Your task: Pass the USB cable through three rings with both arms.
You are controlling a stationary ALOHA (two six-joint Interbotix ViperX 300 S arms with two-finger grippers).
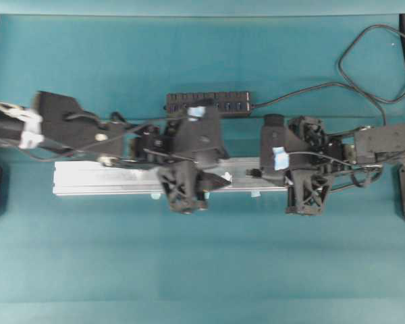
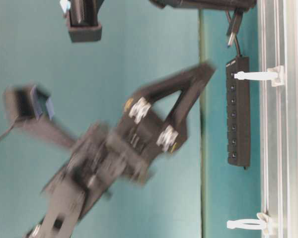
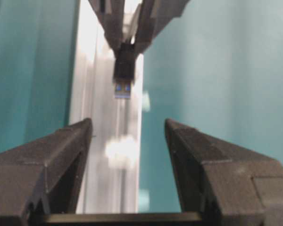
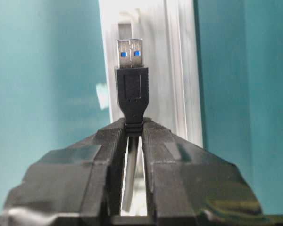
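The right gripper [image 4: 134,136], a black lattice-framed pincer, is clamped tight on the thin black USB cable [image 4: 132,92], pinching it just behind the plug so the silver metal tip with its blue insert sticks out past the fingertips, over the long silver aluminium rail [image 4: 174,70]. From the left wrist view, that same plug [image 3: 124,75] points straight at the left gripper [image 3: 127,141], whose black jaws stand wide apart with nothing between them, the rail running beneath the gap. Overhead, both arms sit over the rail [image 1: 101,179], which lies across the middle of the teal desk [image 1: 202,270], with the black multi-port hub [image 1: 208,102] just beyond its far edge. At table level, two whitish translucent plastic rings [image 2: 256,75] stand up from the rail; a third can't be made out.
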